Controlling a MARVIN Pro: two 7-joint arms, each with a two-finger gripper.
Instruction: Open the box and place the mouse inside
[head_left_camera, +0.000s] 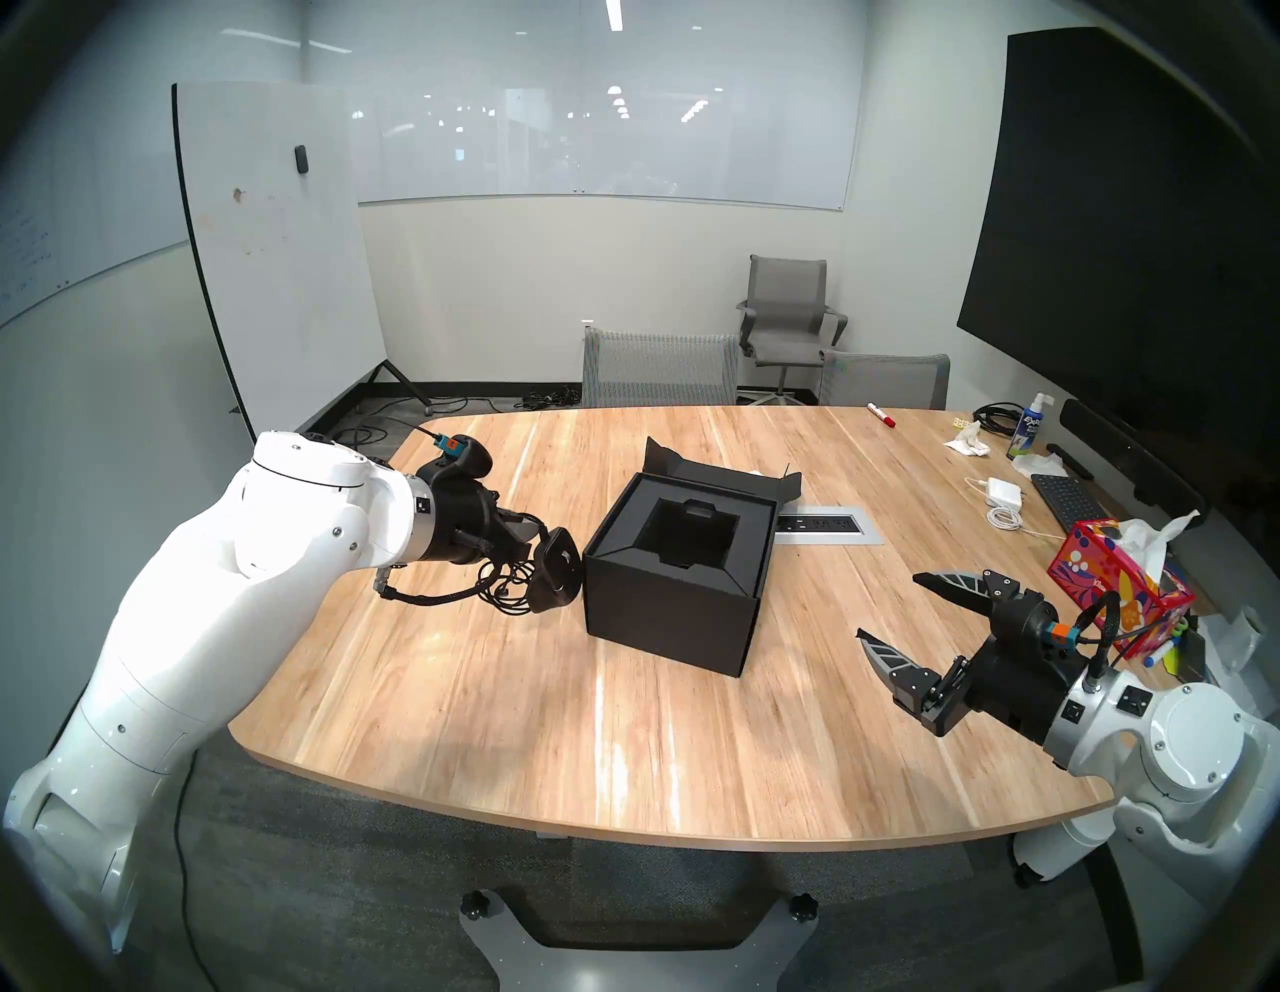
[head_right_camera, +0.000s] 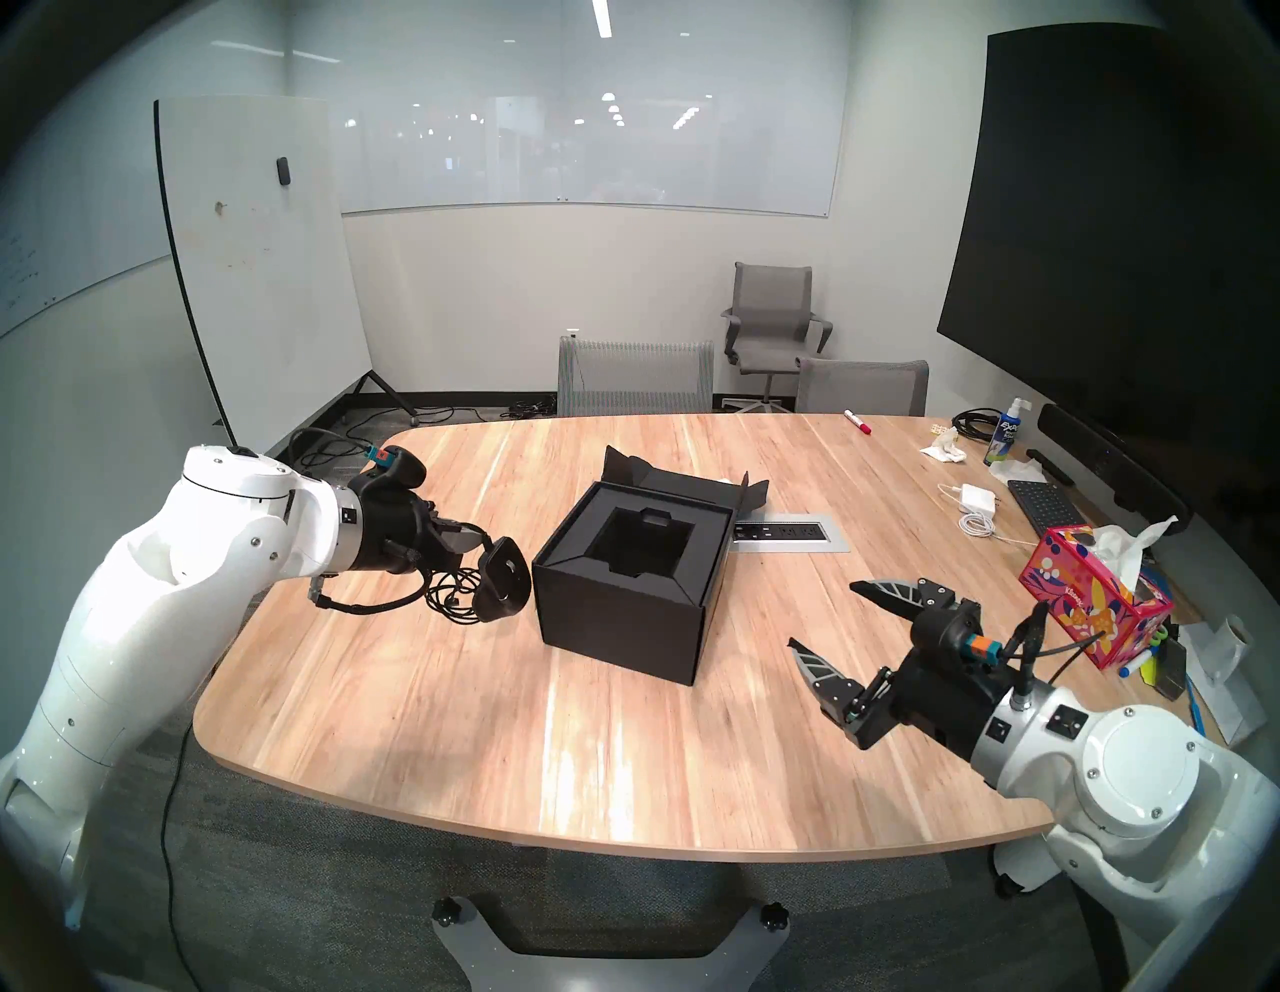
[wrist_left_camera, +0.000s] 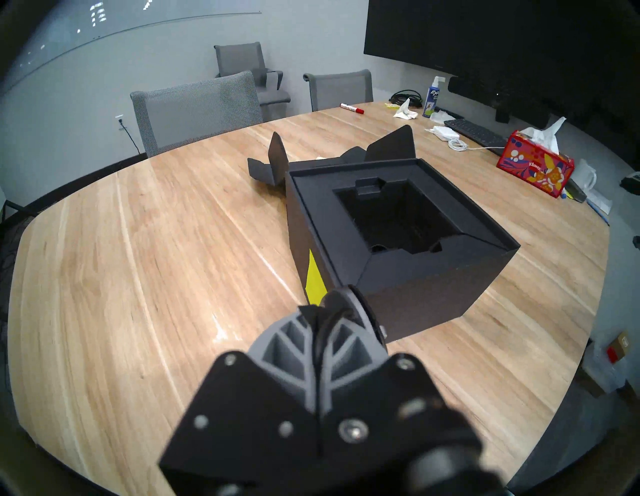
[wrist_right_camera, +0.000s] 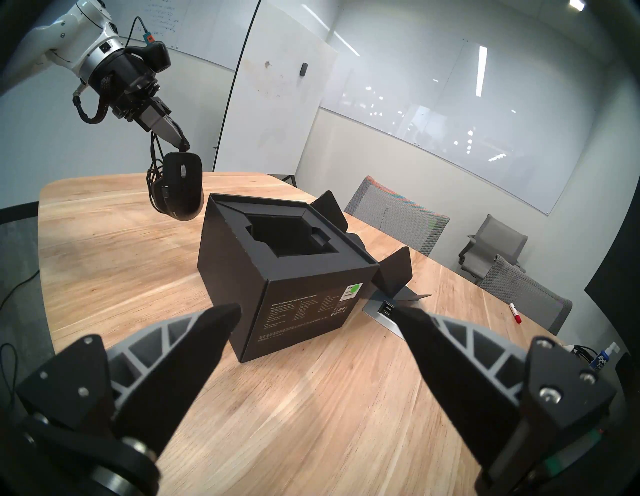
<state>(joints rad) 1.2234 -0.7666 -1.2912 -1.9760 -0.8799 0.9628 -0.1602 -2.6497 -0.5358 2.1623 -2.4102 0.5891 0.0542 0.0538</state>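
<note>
The black box (head_left_camera: 665, 609) stands open mid-table, its lid flap (head_left_camera: 720, 478) folded back behind it and the black moulded insert (head_left_camera: 686, 533) empty. It also shows in the left wrist view (wrist_left_camera: 433, 284) with a yellow sticky note (wrist_left_camera: 313, 280), and in the right wrist view (wrist_right_camera: 298, 311) with a green label (wrist_right_camera: 354, 288). My left gripper (head_left_camera: 537, 537) is shut on the black mouse (head_left_camera: 554, 571), held in the air just left of the box; its coiled cable (head_left_camera: 502, 585) hangs below. The mouse also shows in the right wrist view (wrist_right_camera: 181, 185). My right gripper (head_left_camera: 890, 609) is open and empty, right of the box.
A power outlet plate (head_left_camera: 824, 524) is set in the wooden table (head_left_camera: 554, 727) behind the box. At the right edge are a red floral tissue box (head_left_camera: 1115, 582), a black keyboard (head_left_camera: 1067, 502), a white charger (head_left_camera: 1004, 490), a spray bottle (head_left_camera: 1028, 426) and a red marker (head_left_camera: 881, 414). Chairs (head_left_camera: 658, 367) stand behind.
</note>
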